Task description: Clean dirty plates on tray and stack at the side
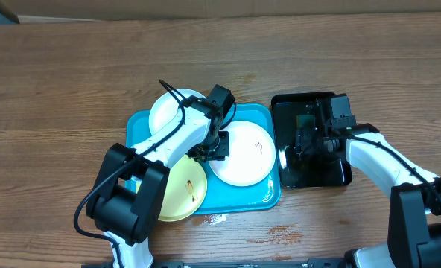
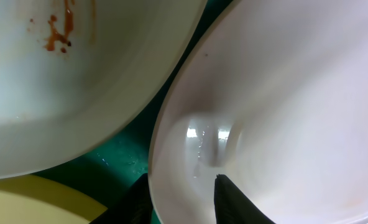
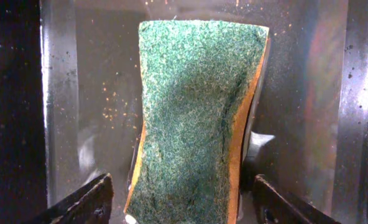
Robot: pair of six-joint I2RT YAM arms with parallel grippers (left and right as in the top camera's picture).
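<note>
The turquoise tray point(image 1: 269, 195) holds three plates. One white plate point(image 1: 172, 112) lies at its far left, with a red smudge in the left wrist view point(image 2: 78, 93). A pale yellow plate point(image 1: 182, 195) lies at the near left, overhanging the rim. A second white plate point(image 1: 244, 156) lies at the right. My left gripper point(image 1: 214, 146) is at this plate's left rim. In the left wrist view its fingers point(image 2: 181, 186) straddle the rim of that plate point(image 2: 283, 93), one outside and one inside, both touching. My right gripper point(image 1: 310, 140) is open around a green and yellow sponge point(image 3: 199, 106), not touching it.
The sponge lies in a glossy black tray point(image 1: 336, 175) right of the turquoise tray; its wet floor also shows in the right wrist view point(image 3: 302, 93). Reddish-brown smears lie on the wooden table point(image 1: 284, 234) in front of the trays.
</note>
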